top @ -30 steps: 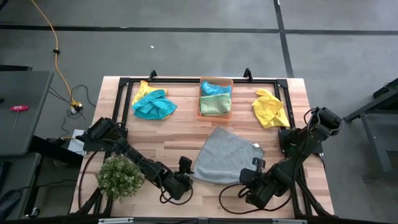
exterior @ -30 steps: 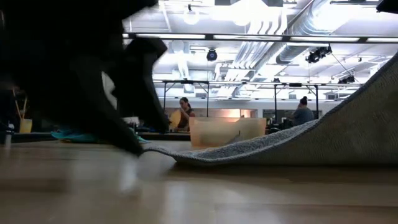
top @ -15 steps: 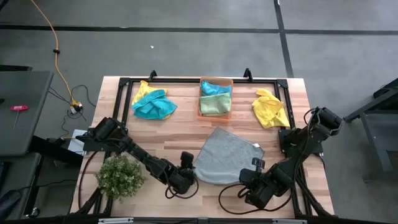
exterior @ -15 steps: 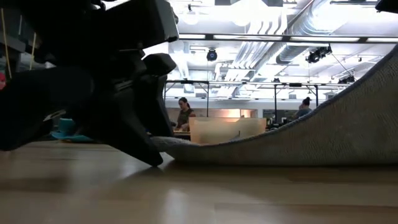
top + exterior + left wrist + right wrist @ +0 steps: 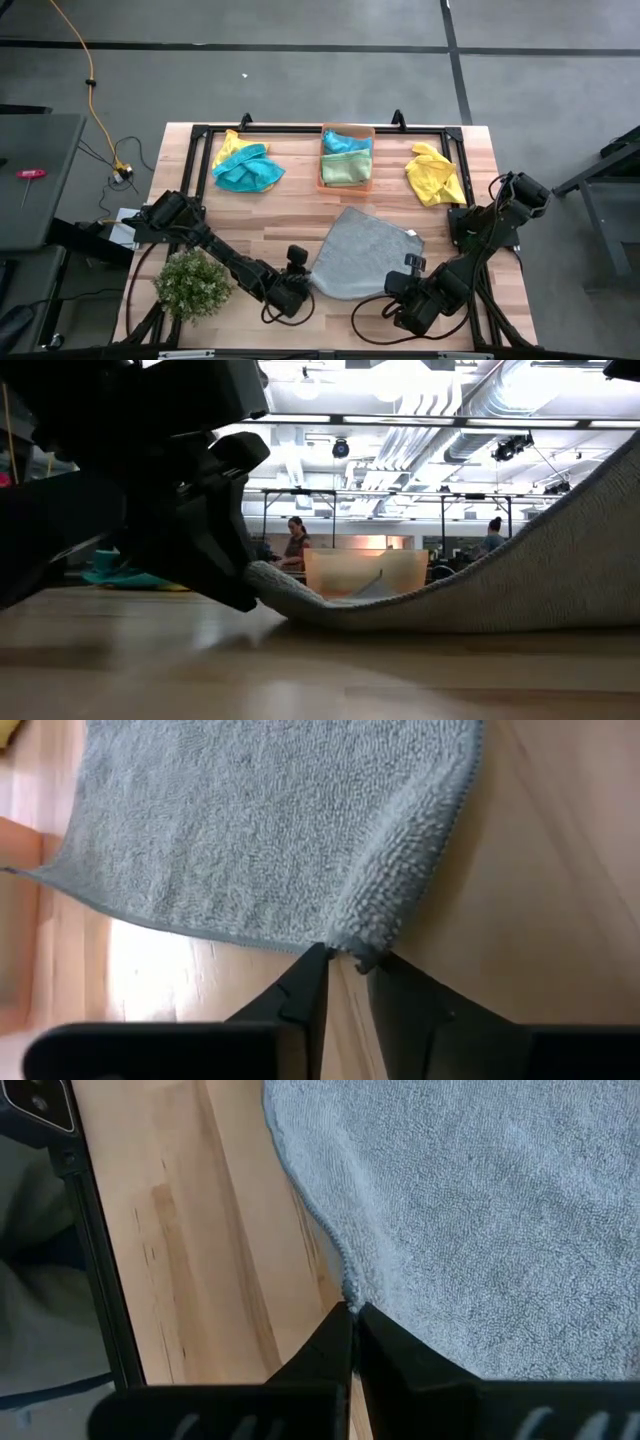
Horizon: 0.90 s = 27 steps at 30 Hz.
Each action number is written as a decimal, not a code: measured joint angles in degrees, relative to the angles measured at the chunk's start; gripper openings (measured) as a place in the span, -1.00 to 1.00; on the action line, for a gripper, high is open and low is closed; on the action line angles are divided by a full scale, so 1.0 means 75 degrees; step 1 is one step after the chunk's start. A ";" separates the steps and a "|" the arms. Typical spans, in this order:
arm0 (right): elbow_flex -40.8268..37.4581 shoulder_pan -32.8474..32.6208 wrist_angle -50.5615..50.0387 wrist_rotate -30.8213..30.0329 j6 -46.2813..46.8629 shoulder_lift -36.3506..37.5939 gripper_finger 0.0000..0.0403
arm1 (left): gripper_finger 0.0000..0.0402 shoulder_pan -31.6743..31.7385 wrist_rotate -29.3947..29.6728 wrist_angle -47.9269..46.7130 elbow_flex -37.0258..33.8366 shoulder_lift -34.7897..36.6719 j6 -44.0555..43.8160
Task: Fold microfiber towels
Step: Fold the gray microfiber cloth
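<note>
Jaws on my left gripper (image 5: 345, 963) are nearly shut, pinching the near-left corner of the grey towel (image 5: 362, 255). My right gripper (image 5: 354, 1317) is clamped tight on that towel's near-right edge, which rises off the tabletop (image 5: 290, 215) in the low view. The cloth lies spread at the near centre. Farther off I see a teal and yellow towel pile (image 5: 244, 165) far left, a yellow towel (image 5: 434, 174) far right, and the orange bin (image 5: 347, 157) between them.
</note>
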<state>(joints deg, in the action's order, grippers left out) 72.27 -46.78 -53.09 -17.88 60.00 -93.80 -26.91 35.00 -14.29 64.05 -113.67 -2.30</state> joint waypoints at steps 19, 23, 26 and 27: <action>0.0000 0.0000 0.0001 -0.0104 -0.0001 0.0000 -1.00 | -0.21 -0.0341 0.0551 0.0573 0.0000 0.0012 0.1472; 0.0000 0.0000 0.0002 -0.0106 -0.0001 0.0000 -1.00 | -0.20 -0.0202 0.0568 0.0587 0.0003 -0.0104 0.1650; 0.0000 0.0000 0.0007 -0.0106 -0.0001 0.0000 -1.00 | -0.20 -0.0132 0.0568 0.0622 0.0002 -0.0283 0.1908; 0.0000 0.0000 0.0013 -0.0107 -0.0001 0.0000 -1.00 | -0.20 -0.0124 0.0592 0.0634 0.0003 -0.0290 0.1938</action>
<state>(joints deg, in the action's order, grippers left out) 72.27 -46.78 -52.99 -18.68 59.99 -93.80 -27.83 39.45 -9.54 64.07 -115.85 12.23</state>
